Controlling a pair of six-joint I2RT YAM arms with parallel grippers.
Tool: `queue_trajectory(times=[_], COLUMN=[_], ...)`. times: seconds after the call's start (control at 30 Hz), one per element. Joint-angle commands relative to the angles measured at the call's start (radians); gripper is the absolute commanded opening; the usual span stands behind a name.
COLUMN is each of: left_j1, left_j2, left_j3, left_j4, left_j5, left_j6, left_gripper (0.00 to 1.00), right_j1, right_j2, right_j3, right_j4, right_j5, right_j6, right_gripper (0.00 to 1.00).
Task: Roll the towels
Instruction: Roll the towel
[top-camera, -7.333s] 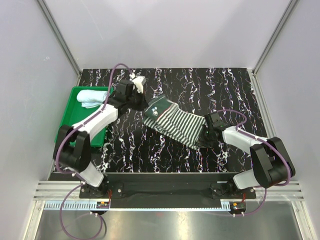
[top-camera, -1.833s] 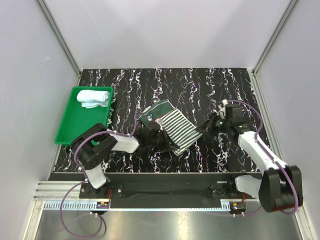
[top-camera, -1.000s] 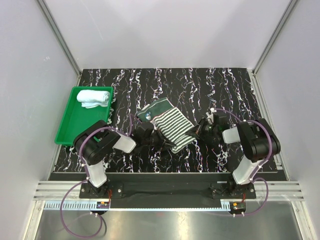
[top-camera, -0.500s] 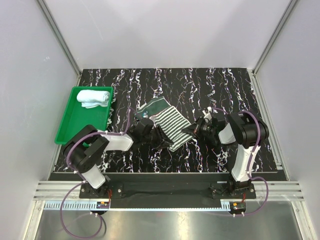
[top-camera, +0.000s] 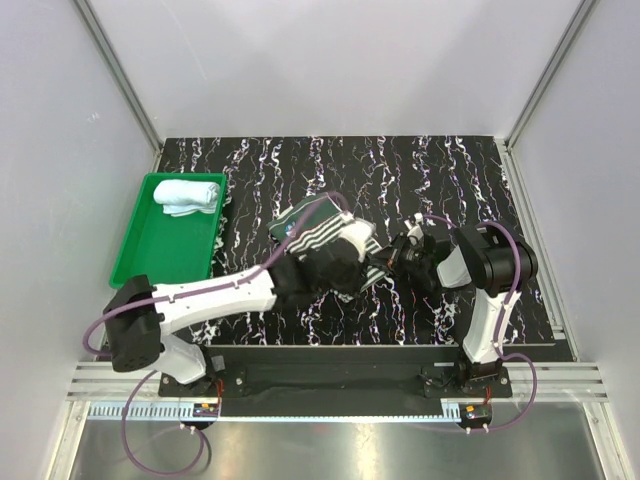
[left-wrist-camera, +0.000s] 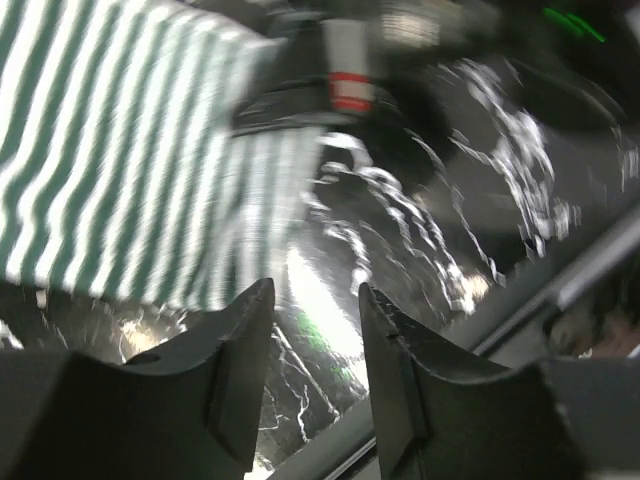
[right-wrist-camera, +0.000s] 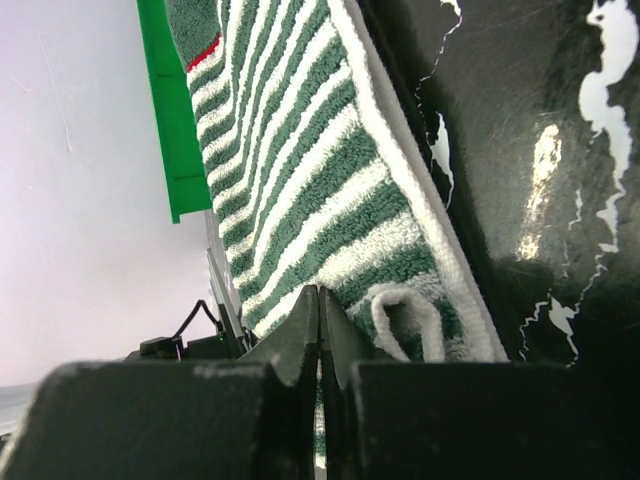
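Left gripper (left-wrist-camera: 314, 298) parted, nothing between its fingers, poised over the table (top-camera: 430, 170) just off the edge of the striped towel (top-camera: 312, 228). Right gripper (right-wrist-camera: 318, 300) clamped tight, tips against that towel's right corner. The towel lies mid-table. A light blue towel (top-camera: 187, 195) rests at the far end of a green tray (top-camera: 160, 262).

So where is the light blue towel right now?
In the top view, the light blue towel sits at the far end of the green tray, on the table's left side.
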Motion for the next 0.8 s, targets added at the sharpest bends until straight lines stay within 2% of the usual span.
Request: queue_trajectory(times=[0.0,0.1,0.2,0.3,0.5,0.77], left_j1=[-0.119,-0.163,-0.171,-0.171,-0.169,-0.168], left_j2=[0.084,0.202,0.274,0.308,0.372,0.386], left_j3=[0.068,0.125,0.151,0.163,0.177,0.142], left_j4=[-0.088,-0.111,-0.088,-0.071,-0.082,-0.065], left_j5=[-0.191,-0.241,-0.219,-0.204,-0.319,-0.379], left_j6=[0.288,0.316,0.316,0.319,0.323,0.35], left_gripper=[0.45,0.5,0.52,0.52,0.52,0.54], right_j1=[0.002,0.002,0.002,0.001,0.002,0.002], right_j2=[0.015,0.015,0.023,0.026,0.035,0.066], right_j3=[-0.007,-0.004,0.001,0.002,0.01,0.016], right_j4=[-0.147,-0.153,-0.162,-0.162,-0.164,-0.147], right_j5=[0.125,0.124,0.121,0.119,0.111,0.099], right_j6=[-0.091,-0.094,-0.094,-0.096,-0.097,-0.088], right_gripper=[0.0,0.0,0.0,0.0,0.0,0.0])
